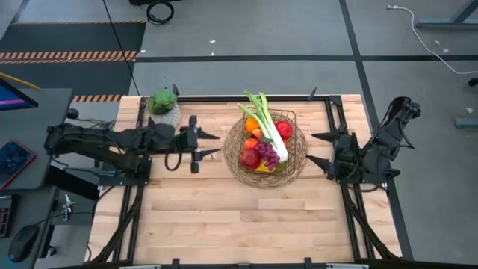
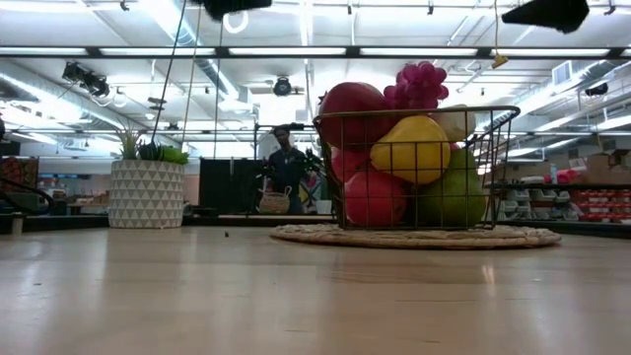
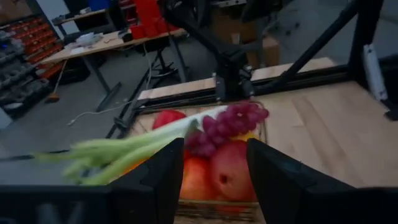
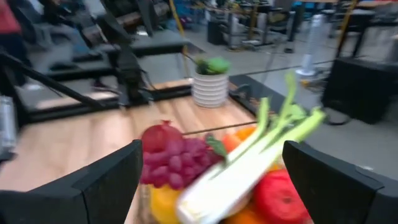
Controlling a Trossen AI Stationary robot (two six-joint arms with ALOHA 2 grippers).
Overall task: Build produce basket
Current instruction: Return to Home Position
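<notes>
A basket point(image 1: 300, 155) heaped with produce point(image 1: 263, 143) is set mid-tabletop point(image 1: 224, 213), with the left tool point(image 1: 211, 144) and right tool point(image 1: 314, 148) held spread and empty either side of it, apparently because filling is finished.

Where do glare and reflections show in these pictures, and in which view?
Low view: the ceiling lights glare brightly overhead, and the table carries a pale sheen in front of the basket. High view: the table is lit evenly, with no strong glare on the wood.
</notes>
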